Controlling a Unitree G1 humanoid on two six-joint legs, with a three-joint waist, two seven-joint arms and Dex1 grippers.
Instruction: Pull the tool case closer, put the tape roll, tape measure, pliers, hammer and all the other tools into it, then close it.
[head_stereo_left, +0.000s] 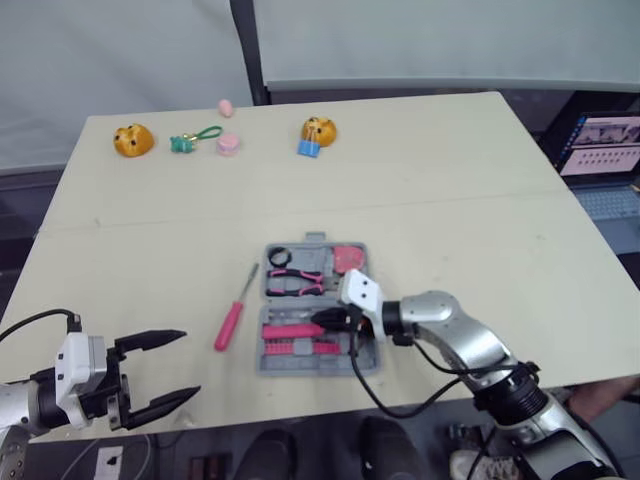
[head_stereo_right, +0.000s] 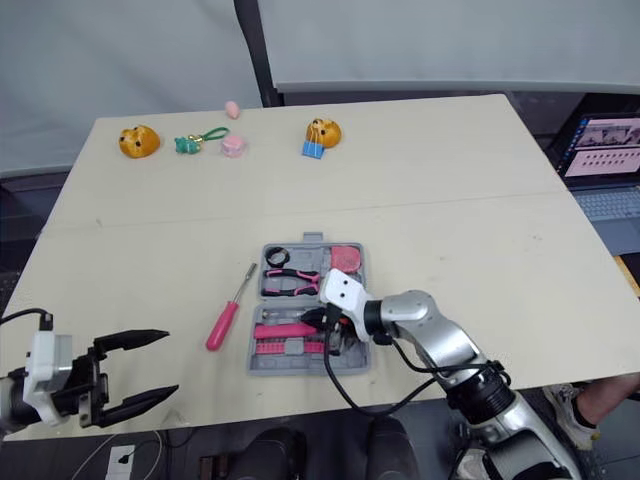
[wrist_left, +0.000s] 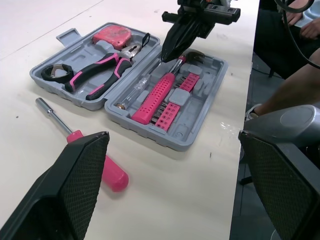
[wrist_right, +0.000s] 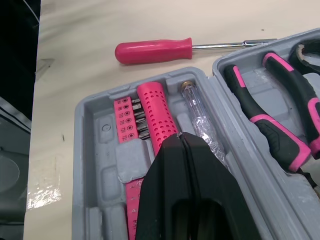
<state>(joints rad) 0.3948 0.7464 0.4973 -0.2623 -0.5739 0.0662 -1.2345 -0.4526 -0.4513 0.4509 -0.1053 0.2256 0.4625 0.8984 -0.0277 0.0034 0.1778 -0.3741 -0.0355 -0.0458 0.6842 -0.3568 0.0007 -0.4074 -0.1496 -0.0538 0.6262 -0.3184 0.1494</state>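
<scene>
The grey tool case (head_stereo_left: 272, 362) lies open near the table's front edge. In it are a black tape roll (head_stereo_left: 278, 257), pink-handled pliers (head_stereo_left: 297, 283), a pink tape measure (head_stereo_left: 348, 258), a pink-handled hammer (wrist_right: 156, 107), a clear screwdriver (wrist_right: 200, 120) and a strip of bits (wrist_right: 131, 120). A pink screwdriver (head_stereo_left: 233, 318) lies on the table just left of the case. My right gripper (head_stereo_left: 325, 320) is shut, its tip low over the hammer's handle, nothing between the fingers. My left gripper (head_stereo_left: 180, 368) stands open at the front left, clear of the screwdriver.
Along the far edge sit an orange toy (head_stereo_left: 132, 140), a green keyring (head_stereo_left: 190, 140), a small pink pot (head_stereo_left: 228, 145), a pink egg (head_stereo_left: 226, 106) and another orange toy with a blue clip (head_stereo_left: 316, 134). A laptop (head_stereo_left: 605, 135) stands off the right side. A person's leg (wrist_left: 295, 85) is by the table's front.
</scene>
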